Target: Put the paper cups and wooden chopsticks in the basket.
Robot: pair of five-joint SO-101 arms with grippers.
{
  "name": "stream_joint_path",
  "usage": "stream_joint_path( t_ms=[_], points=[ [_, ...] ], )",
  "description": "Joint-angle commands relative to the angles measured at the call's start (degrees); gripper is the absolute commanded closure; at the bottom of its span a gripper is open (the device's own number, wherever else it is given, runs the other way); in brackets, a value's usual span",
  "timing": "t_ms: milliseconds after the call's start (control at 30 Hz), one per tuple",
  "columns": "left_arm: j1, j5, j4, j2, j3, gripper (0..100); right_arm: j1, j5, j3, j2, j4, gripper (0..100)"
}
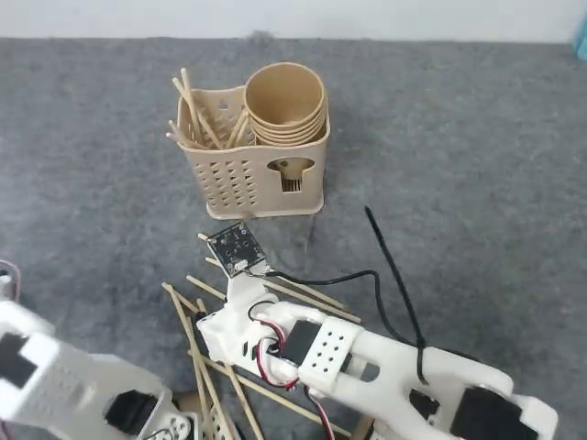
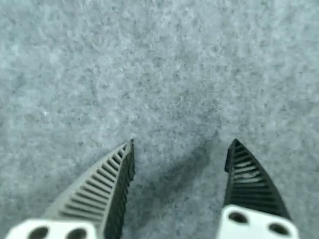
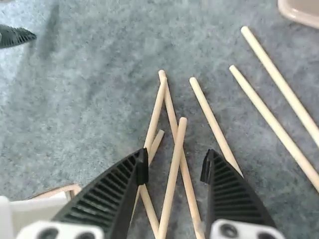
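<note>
The beige perforated basket (image 1: 252,179) stands on the grey carpet, with a stack of paper cups (image 1: 285,96) in one compartment and several wooden chopsticks (image 1: 194,115) upright in the other. Several loose chopsticks (image 1: 213,371) lie crossed on the carpet in front of it. My right gripper (image 3: 174,165) is open low over them, and one crossed chopstick (image 3: 172,172) runs between its fingers. The right arm (image 1: 316,353) covers part of the pile in the high view. My left gripper (image 2: 182,148) is open above bare carpet, holding nothing.
A black cable (image 1: 390,266) trails over the carpet beside the right arm. The left arm (image 1: 55,385) sits at the near left corner. A corner of the basket (image 3: 301,11) and the other gripper's fingertip (image 3: 15,36) appear in the right wrist view.
</note>
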Motion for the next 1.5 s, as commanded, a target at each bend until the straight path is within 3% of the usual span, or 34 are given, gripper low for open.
stream_joint_path(
  t_ms=[0,467,567,767,933,1300,1467],
  points=[
    [0.7,0.3,1.6,1.2,-3.3,72,-0.6,-0.3,-0.3,0.9,-3.5,81.6],
    [0.8,0.3,3.1,-2.2,-1.8,72,-0.8,0.0,-0.5,7.4,-9.5,81.6],
    [0.6,0.3,3.0,-6.1,0.1,72,-1.4,3.9,-0.6,9.7,-10.9,82.1],
    [-1.1,0.3,3.3,-12.2,1.5,72,-1.7,5.8,-0.8,14.5,-18.1,98.2],
    [-1.8,0.3,3.3,-13.5,1.4,72,-1.7,10.1,-0.9,16.7,-20.1,95.2],
    [-2.1,0.3,3.3,-13.5,-0.2,72,-1.8,10.5,-1.6,16.2,-19.3,92.1],
    [-1.8,0.3,3.3,-13.5,-0.7,72,-1.8,10.5,-1.7,7.6,-9.6,92.1]
  ],
)
